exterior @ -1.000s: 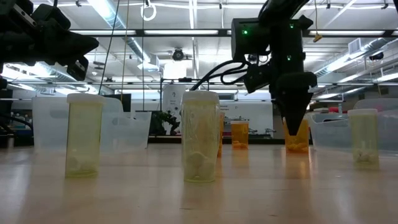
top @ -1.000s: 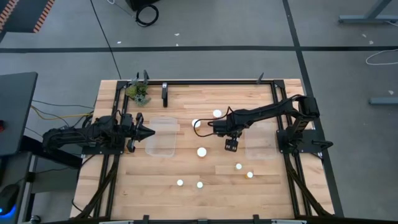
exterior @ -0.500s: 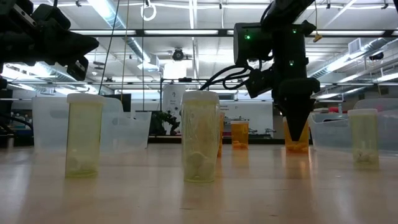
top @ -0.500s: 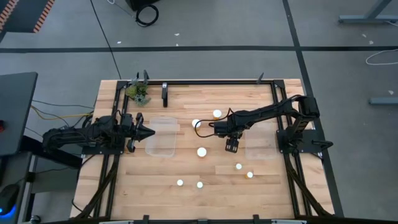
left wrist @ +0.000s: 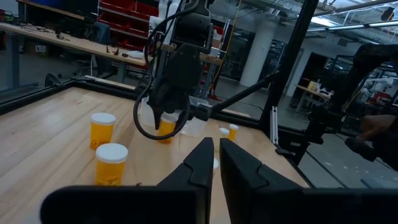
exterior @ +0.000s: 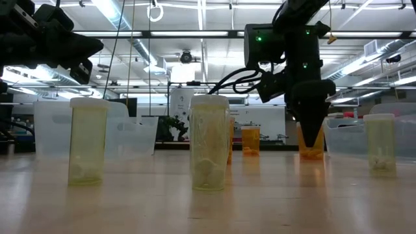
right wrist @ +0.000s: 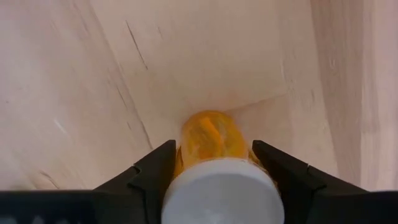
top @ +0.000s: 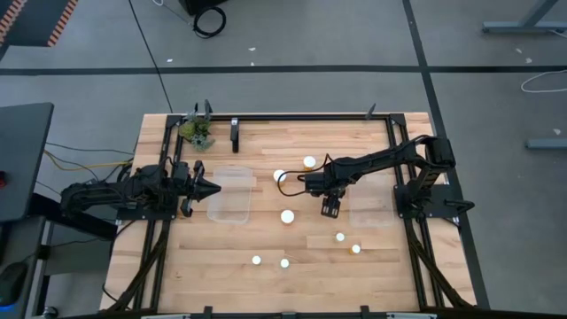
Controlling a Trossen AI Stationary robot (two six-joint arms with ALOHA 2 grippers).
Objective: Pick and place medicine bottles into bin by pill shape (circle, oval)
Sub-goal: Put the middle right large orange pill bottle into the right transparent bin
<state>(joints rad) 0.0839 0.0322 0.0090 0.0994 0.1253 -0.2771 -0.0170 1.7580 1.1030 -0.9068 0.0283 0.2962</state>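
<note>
Sorting barely begun
Right gripper (right wrist: pixel 214 163) fingers flank an amber bottle (right wrist: pixel 214 140); left gripper (left wrist: pixel 214 163) closed, empty; other bottles unsorted

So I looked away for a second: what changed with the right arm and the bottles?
The right claw shifted slightly across the table and narrowed its fingers around an amber bottle with a white cap; whether it grips yet is unclear. The left claw stayed shut beside the clear bin; the other bottles stayed put.
</note>
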